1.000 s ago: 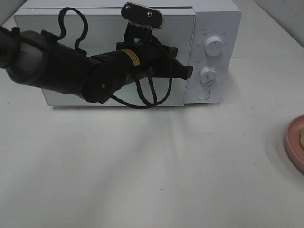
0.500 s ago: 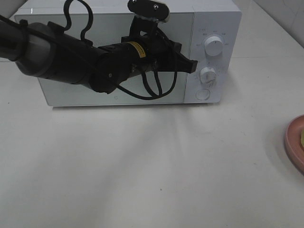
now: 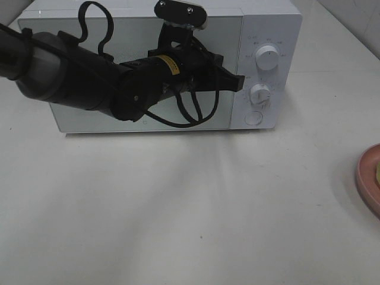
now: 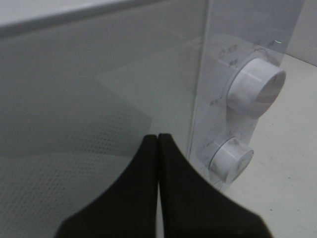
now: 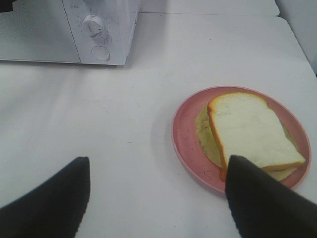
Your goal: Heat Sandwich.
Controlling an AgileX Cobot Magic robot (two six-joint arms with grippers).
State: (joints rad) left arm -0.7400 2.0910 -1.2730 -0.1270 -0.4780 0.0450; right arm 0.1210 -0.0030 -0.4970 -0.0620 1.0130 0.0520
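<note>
The left gripper (image 3: pixel 237 82), pressed together, has slid toward 3 o'clock to the white metal microwave's (image 3: pixel 270 24) door edge, pressing against the shut door.

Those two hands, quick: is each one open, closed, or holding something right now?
Left hand: closed, holding nothing, tips near the microwave door's edge.
Right hand: open, holding nothing, above the table near the sandwich.

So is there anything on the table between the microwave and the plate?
No. In the right wrist view, only bare white table lies between the microwave and the plate holding the sandwich.
</note>
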